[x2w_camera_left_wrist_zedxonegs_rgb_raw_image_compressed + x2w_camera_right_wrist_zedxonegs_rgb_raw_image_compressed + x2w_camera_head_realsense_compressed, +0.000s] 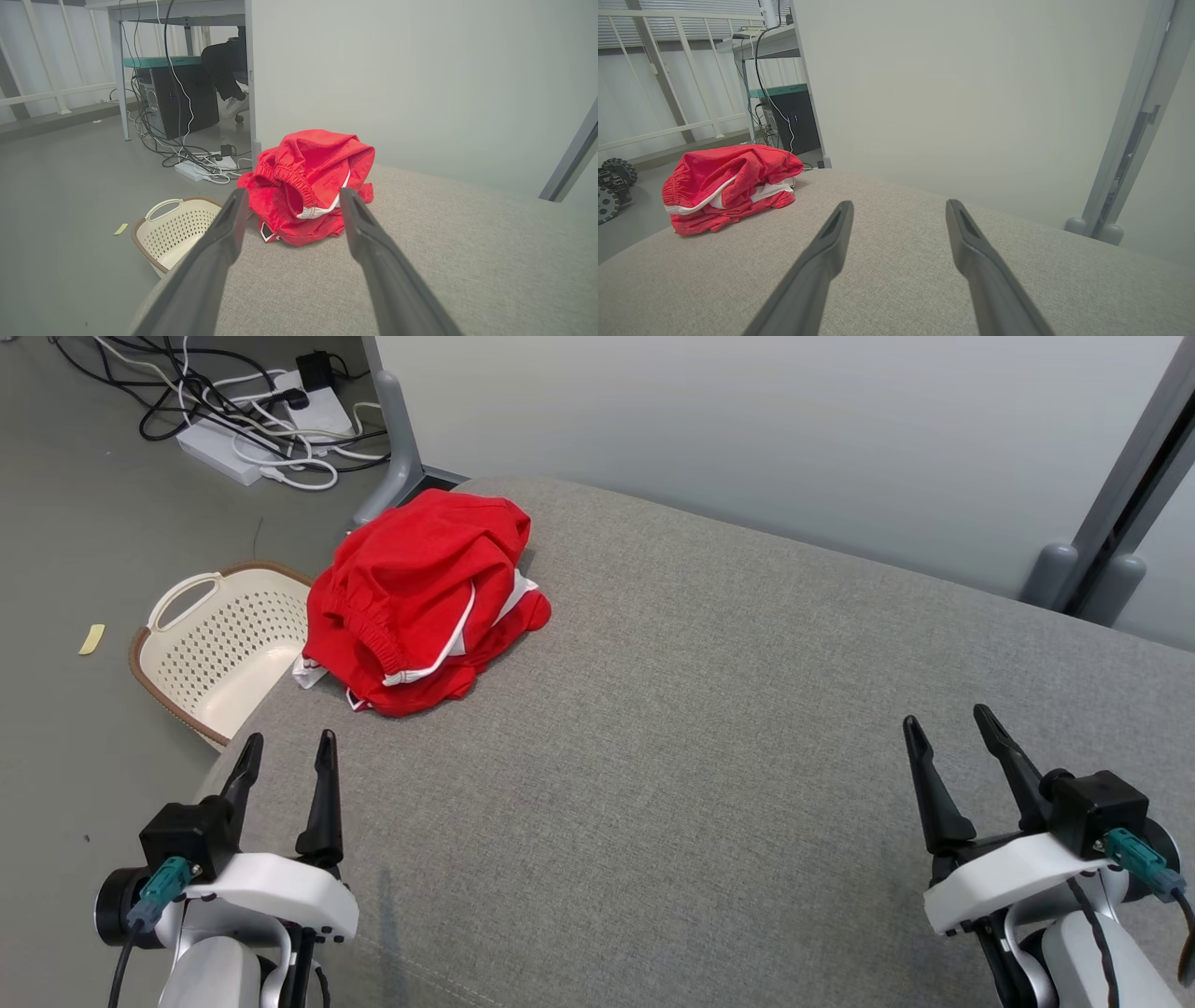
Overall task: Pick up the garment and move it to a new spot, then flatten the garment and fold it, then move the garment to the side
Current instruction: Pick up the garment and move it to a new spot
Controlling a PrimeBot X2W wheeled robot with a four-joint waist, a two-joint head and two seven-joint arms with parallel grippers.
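The garment (425,597) is a crumpled red pair of shorts with white trim and an elastic waistband, heaped at the far left corner of the grey padded surface (728,709). The left wrist view has the garment (310,182) straight ahead beyond the fingers; the right wrist view has the garment (728,184) off to the left. My left gripper (288,749) stands open at the near left, well short of the garment, nothing between its fingers. My right gripper (949,721) stands open at the near right, far from the garment, empty.
A cream perforated laundry basket (219,644) sits on the floor just off the surface's left edge. Cables and a power strip (252,429) lie on the floor behind it. A pale wall panel (747,439) runs along the far edge, with grey frame posts (1111,504) at right.
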